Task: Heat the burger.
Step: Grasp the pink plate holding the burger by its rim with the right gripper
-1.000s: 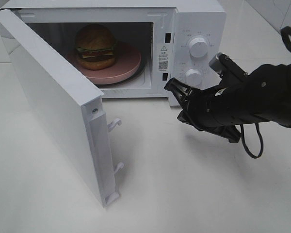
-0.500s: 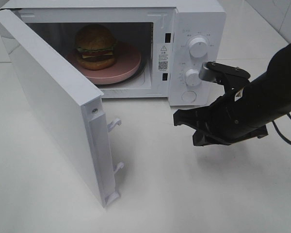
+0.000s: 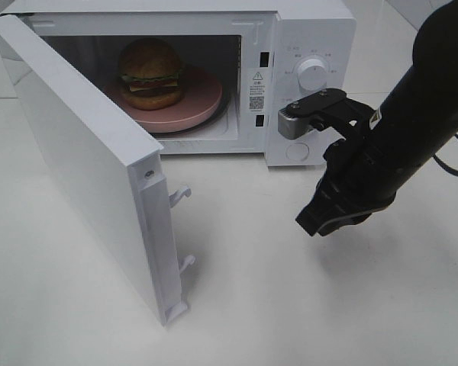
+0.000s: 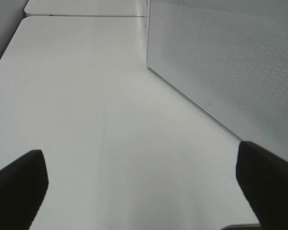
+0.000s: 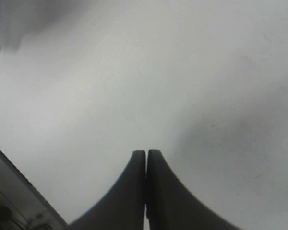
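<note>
The burger (image 3: 150, 72), with a glossy brown bun, lettuce and cheese, sits on a round pink plate (image 3: 202, 103) inside the white microwave (image 3: 313, 30). The microwave door (image 3: 91, 168) stands wide open to the left. My right gripper (image 3: 314, 223) hangs in front of the control panel, tilted down toward the table. In the right wrist view it (image 5: 146, 154) is shut and empty, with its fingers pressed together above bare table. My left gripper (image 4: 139, 155) is open and empty over the table beside the door's outer face (image 4: 230, 72). It does not show in the exterior view.
The upper knob (image 3: 314, 74) shows on the panel, and my right arm (image 3: 397, 145) covers the lower knob. Two door latch hooks (image 3: 180, 195) stick out from the door's edge. The white table (image 3: 275, 305) spreads in front.
My right arm has moved left in front of the control panel, and its upper part has swung up. Its gripper now tilts down toward the table. The burger, plate and door have not moved.
</note>
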`<state>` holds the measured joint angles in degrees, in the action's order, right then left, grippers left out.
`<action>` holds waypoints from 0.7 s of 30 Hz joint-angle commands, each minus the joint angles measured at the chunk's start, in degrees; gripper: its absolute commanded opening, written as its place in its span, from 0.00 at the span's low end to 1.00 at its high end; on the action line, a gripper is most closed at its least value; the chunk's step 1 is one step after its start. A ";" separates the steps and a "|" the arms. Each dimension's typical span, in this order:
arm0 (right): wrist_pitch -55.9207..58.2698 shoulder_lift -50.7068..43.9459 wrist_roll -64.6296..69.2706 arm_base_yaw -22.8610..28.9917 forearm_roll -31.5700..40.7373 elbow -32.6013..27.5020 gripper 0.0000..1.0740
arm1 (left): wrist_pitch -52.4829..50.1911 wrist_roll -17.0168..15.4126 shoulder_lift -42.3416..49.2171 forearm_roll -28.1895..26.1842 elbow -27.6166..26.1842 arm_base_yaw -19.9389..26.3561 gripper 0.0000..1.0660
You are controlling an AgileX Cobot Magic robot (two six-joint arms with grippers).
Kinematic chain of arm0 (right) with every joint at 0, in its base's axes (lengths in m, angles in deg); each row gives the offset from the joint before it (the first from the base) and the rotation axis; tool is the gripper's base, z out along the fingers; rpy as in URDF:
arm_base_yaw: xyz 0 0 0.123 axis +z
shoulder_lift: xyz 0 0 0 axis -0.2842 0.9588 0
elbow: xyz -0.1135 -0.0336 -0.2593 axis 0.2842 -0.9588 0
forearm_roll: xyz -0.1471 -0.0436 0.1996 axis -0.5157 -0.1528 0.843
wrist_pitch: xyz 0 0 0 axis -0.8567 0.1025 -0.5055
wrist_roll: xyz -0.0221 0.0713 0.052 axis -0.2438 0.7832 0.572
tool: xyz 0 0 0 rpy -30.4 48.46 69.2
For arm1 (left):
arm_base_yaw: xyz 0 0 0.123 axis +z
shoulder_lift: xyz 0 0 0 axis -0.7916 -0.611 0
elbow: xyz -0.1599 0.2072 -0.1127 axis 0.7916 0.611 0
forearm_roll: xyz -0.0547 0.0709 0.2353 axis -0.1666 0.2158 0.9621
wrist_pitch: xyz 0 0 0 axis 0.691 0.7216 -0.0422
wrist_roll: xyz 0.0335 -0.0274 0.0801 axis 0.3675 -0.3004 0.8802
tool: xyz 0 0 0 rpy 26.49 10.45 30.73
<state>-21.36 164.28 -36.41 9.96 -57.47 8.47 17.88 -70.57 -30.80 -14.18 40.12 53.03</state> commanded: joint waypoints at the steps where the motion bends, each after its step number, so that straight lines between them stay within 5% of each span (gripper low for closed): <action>1: 3.38 -0.69 -15.58 -0.17 -3.55 2.41 0.02 | -0.34 -0.06 0.97 -0.29 0.00 0.06 0.94; 17: -0.11 -1.03 -54.55 -0.11 -13.06 3.72 0.07 | -0.34 -0.06 0.97 -0.29 0.00 0.06 0.94; 21: -2.58 -1.15 -55.18 -0.11 -18.39 3.72 0.19 | -0.34 -0.06 0.97 -0.29 0.00 0.06 0.94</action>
<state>-23.48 163.71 -90.56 9.96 -74.72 11.96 17.88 -70.57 -30.80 -14.18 40.12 53.03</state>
